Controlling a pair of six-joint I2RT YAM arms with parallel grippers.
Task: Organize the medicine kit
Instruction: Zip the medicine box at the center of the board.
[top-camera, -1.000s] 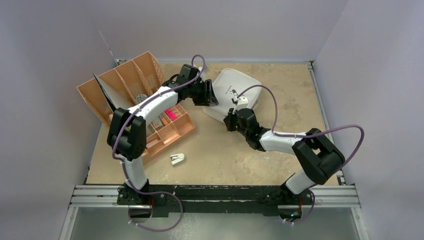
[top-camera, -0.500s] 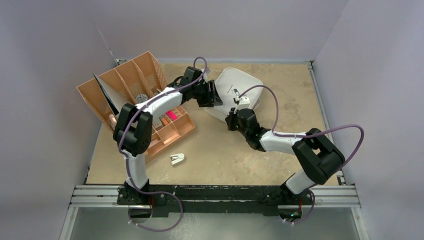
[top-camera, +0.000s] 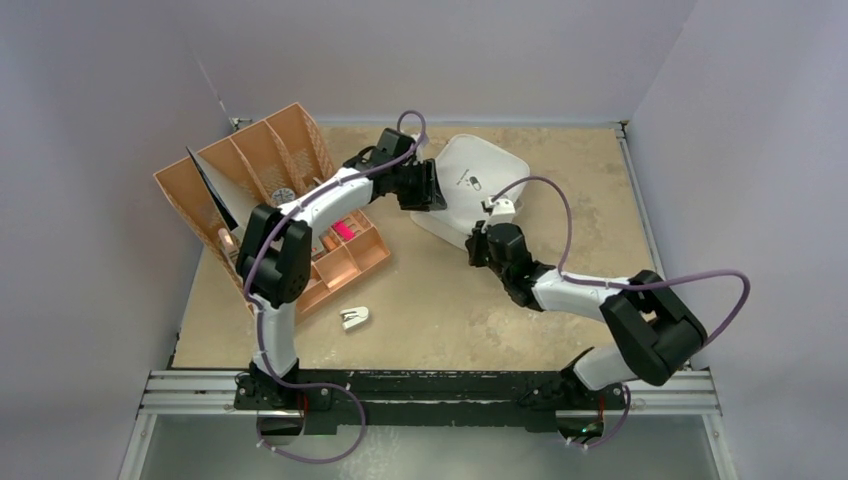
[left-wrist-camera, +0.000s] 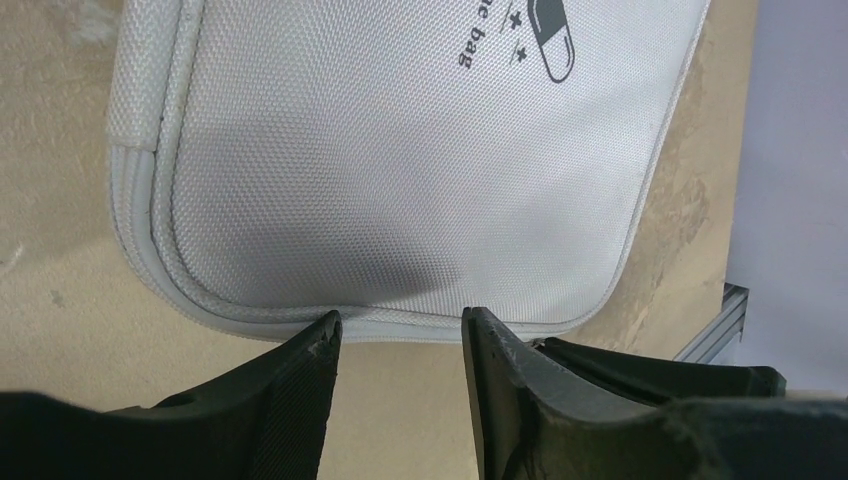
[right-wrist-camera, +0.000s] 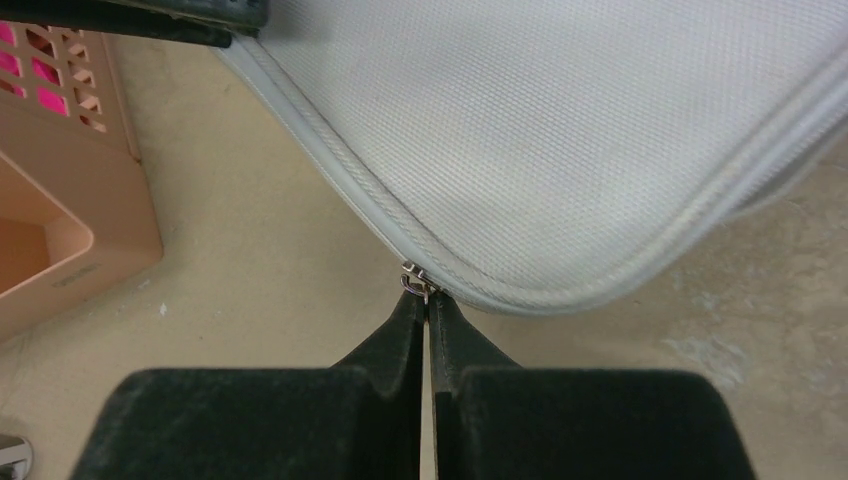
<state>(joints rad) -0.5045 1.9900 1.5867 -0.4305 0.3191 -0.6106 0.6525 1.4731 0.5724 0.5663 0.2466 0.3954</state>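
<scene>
The medicine kit (top-camera: 472, 180) is a light grey zip case lying closed at the back middle of the table, with a small dark logo (left-wrist-camera: 548, 40) on its lid. My left gripper (top-camera: 436, 192) is open at the kit's left edge, with its fingertips (left-wrist-camera: 400, 322) touching the seam on either side of a short stretch. My right gripper (top-camera: 477, 240) is at the kit's near edge. In the right wrist view (right-wrist-camera: 428, 300) it is shut on the metal zipper pull (right-wrist-camera: 413, 283) at the seam of the kit (right-wrist-camera: 560, 130).
Tan-orange organizer trays stand at the left: a tall divided one (top-camera: 255, 165) and a flat one (top-camera: 345, 262) holding pink items (top-camera: 343, 228). A small white object (top-camera: 354, 318) lies on the table in front of them. Walls close in the table on three sides.
My right gripper has moved right along the kit's near edge, still shut. My left gripper has shifted slightly right, against the kit's left edge.
</scene>
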